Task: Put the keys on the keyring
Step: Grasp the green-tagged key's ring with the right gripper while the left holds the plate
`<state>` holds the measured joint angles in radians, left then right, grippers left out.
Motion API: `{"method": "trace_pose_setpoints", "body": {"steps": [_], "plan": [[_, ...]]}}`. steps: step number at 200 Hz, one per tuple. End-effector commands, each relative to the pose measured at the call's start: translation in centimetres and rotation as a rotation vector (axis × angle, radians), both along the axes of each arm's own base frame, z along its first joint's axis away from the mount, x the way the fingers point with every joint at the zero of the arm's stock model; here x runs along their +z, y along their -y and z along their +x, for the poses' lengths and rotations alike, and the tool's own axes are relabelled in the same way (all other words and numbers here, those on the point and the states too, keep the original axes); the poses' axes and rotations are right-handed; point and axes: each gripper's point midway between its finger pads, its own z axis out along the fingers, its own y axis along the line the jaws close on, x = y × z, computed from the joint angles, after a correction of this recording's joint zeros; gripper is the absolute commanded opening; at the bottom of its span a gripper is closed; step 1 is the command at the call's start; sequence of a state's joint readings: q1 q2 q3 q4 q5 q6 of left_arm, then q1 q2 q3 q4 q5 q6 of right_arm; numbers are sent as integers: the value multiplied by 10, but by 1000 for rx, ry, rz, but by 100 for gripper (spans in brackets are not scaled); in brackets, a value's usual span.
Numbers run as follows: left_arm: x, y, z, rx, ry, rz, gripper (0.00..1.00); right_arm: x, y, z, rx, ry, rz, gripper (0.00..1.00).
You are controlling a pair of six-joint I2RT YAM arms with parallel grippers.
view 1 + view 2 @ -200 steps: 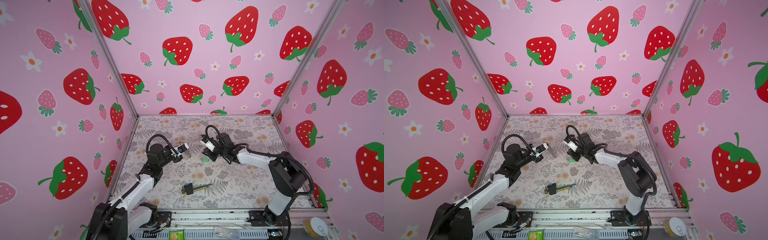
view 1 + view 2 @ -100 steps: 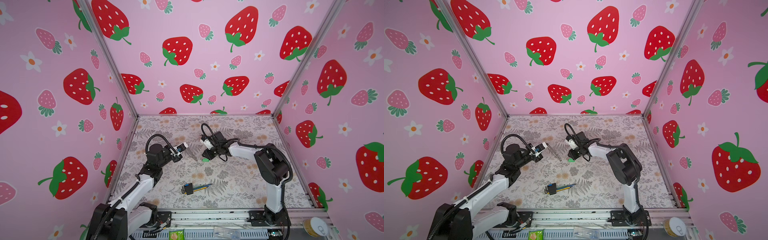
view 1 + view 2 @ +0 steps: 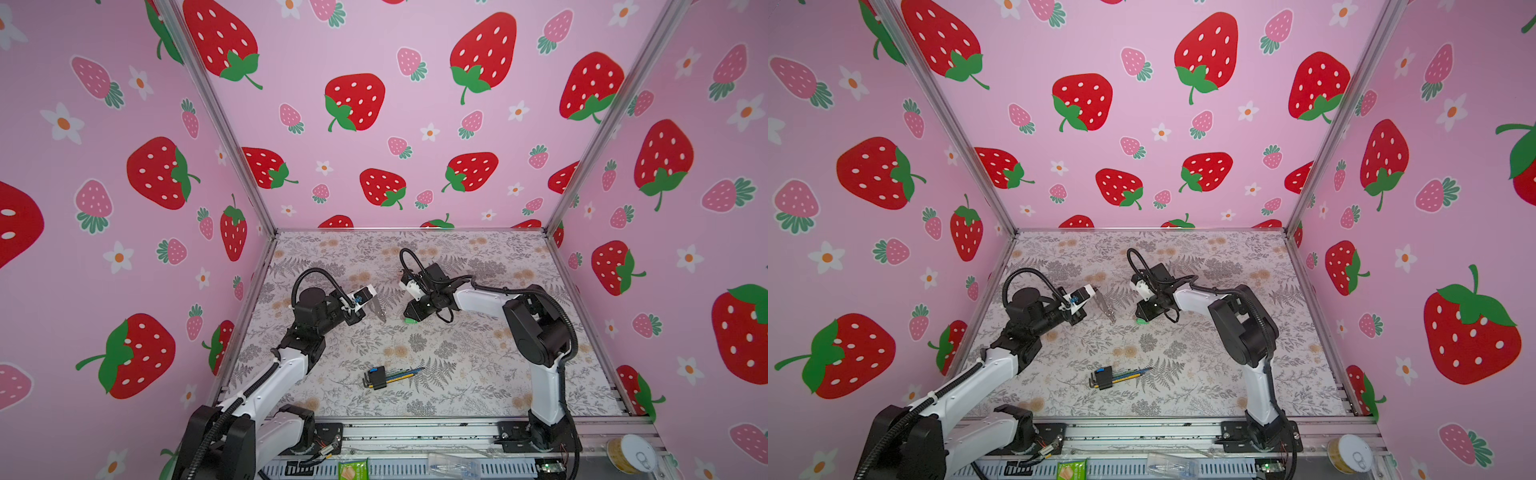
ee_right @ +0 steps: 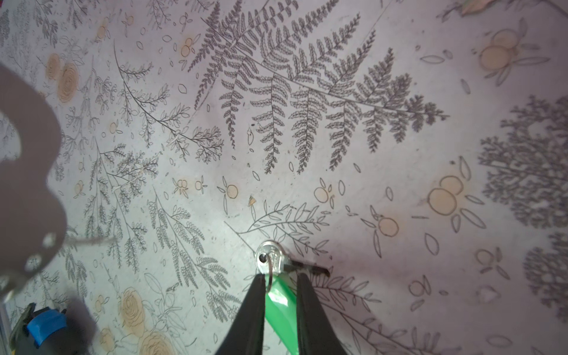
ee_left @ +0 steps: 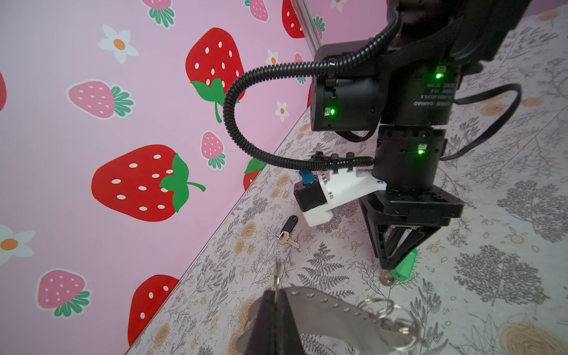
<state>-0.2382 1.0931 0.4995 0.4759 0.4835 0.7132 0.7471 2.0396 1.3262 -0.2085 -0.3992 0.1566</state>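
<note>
hex wrench bundle [image 3: 388, 376]: nearest the arm bases, lying flat on the desk [image 3: 457, 374], well apart from both grippers. it has a black-and-blue holder, and the coloured shafts fan out toward the right arm's side.
left gripper [image 5: 274, 296]: jaws together, clamped on the keyring's strap. in the left wrist view its fingers are blurred and cut off by the frame edge.
keyring [image 5: 325, 307]: held off the desk in the left gripper, a flat strap with a row of rivets. small silvery rings hang at the end nearest the right gripper. in both top views it is only a thin pale sliver [image 3: 378, 309]. in the right wrist view it is an unfocused shape cut off at the edge [image 4: 27, 153].
right gripper [image 4: 281, 276]: tips down at the desk, part open around the green tag with one finger on each side.
green-tagged key [image 4: 270, 256]: on the desk just past the keyring. the silvery head pokes out beyond the fingertips with a thin ring through its hole, and the blade points right just beyond the fingertips. in both top views it shows only as a green speck [image 3: 410, 320] under the gripper.
black-tagged key [image 5: 287, 230]: farthest, flat on the desk beyond the right gripper and apart from it. it is seen only in the left wrist view and cannot be made out in the top views.
</note>
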Motion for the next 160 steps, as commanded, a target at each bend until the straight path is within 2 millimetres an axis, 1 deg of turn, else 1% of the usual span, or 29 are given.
{"method": "trace_pose_setpoints", "body": {"steps": [1,34,59,105,160], "plan": [[12,3,0,-27,50,-16,0,-2,-6,-7,27,-28,-5,22],[12,4,0,-30,50,-14,0,-5,-8,-10,42,-39,-17,22],[11,4,0,-31,49,-11,0,-8,-5,-10,35,-38,-39,22],[10,6,-1,-37,48,-9,0,-5,-2,-8,19,-15,-45,23],[10,6,-1,-40,48,-5,0,-10,-8,-13,56,-39,-43,23]]}}
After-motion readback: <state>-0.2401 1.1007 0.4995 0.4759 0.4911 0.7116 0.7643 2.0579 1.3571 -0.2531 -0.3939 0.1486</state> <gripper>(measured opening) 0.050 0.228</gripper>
